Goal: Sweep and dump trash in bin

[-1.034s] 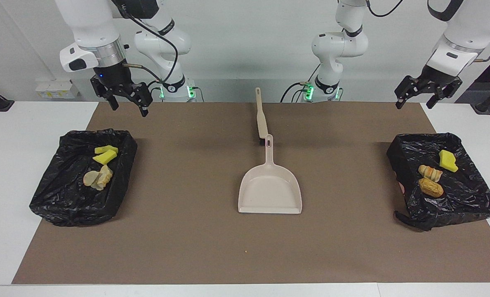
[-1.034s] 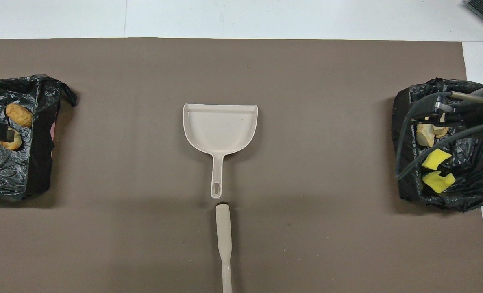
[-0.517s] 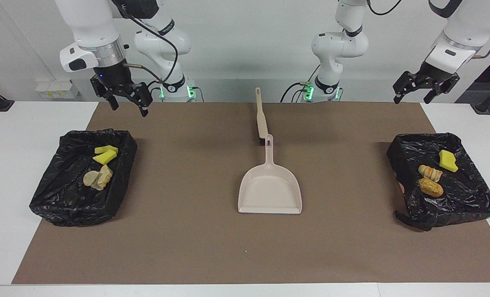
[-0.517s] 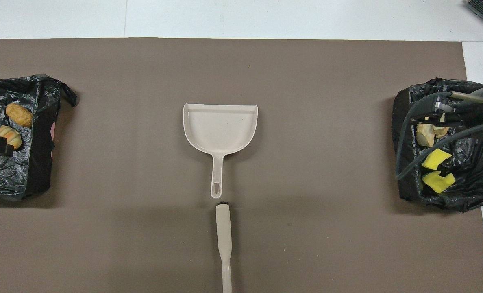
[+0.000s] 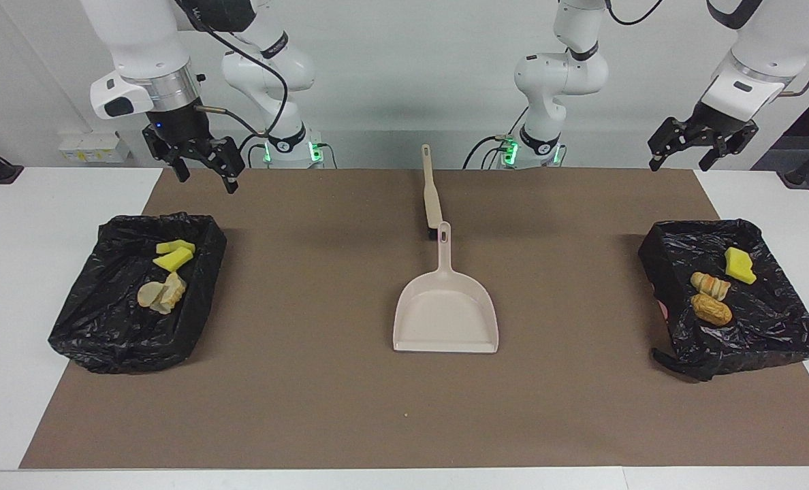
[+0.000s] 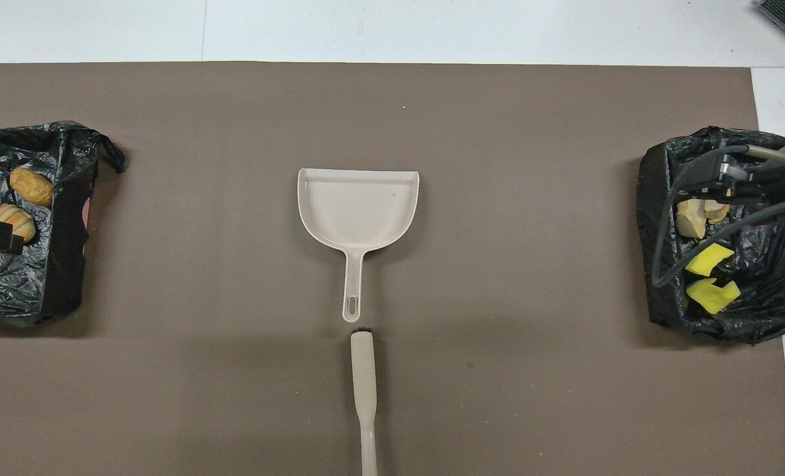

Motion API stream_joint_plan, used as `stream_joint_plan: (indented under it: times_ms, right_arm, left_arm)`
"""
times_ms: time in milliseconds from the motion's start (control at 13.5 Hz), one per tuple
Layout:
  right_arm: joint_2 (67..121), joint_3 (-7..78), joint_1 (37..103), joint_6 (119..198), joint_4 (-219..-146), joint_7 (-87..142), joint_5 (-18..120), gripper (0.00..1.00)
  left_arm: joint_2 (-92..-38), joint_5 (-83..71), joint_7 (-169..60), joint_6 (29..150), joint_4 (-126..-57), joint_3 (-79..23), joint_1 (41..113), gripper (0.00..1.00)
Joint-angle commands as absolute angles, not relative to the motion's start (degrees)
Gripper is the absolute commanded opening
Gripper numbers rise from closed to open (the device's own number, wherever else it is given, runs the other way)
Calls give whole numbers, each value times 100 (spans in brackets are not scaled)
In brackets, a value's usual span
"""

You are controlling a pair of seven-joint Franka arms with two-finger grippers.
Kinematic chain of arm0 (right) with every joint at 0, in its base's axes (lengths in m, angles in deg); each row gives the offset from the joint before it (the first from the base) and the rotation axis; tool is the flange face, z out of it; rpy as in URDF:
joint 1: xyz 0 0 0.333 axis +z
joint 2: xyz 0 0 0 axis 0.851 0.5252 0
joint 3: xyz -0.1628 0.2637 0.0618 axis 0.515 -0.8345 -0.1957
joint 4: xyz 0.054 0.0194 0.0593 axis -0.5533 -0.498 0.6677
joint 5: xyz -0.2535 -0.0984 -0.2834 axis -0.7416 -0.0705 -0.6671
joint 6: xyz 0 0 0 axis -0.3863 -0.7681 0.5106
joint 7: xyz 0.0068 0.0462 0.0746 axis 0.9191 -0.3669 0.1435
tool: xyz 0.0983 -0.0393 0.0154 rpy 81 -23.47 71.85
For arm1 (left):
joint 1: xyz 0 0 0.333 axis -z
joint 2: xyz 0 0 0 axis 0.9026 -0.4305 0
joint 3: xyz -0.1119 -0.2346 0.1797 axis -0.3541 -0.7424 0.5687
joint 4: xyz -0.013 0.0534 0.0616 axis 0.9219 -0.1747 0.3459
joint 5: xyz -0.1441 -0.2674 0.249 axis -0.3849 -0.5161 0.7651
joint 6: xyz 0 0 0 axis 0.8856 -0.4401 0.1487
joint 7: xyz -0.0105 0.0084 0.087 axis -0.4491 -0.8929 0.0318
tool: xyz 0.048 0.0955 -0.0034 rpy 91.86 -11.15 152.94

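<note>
Jaws of right gripper and left gripper both open, empty, raised near the tabletop's robot-side corners; trash lies in black-lined bins at both end edges; risk: a descending arm snags a liner, spilling scraps.

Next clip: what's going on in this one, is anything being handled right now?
Nothing is being handled. Both arms are raised at the robots' edge of the table, the left pincer and right pincer open and empty. The beige plastic dustpan lies empty mid-mat, with the beige long-handled brush just nearer the robots. The trash already sits in the two black-bag-lined bins: yellow sponge pieces and pale crumbly lumps in one, a yellow sponge and two golden-brown bread nuggets in the other.
</note>
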State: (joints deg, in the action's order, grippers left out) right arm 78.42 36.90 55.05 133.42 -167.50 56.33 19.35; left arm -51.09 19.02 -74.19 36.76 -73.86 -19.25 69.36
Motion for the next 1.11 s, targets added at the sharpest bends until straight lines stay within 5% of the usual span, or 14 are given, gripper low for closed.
stream_joint_plan:
  times_ms: [0, 1034]
  right_arm:
    - [7766, 3676, 5445, 13330, -16810, 5473, 2049, 100]
    - [7845, 3588, 5533, 12477, -16318, 4207, 2031, 100]
  left_arm:
    - [-5007, 1994, -7407, 3658, -7452, -1845, 7039, 100]
    - [-5007, 1994, -7407, 3658, -7443, -1854, 7039, 100]
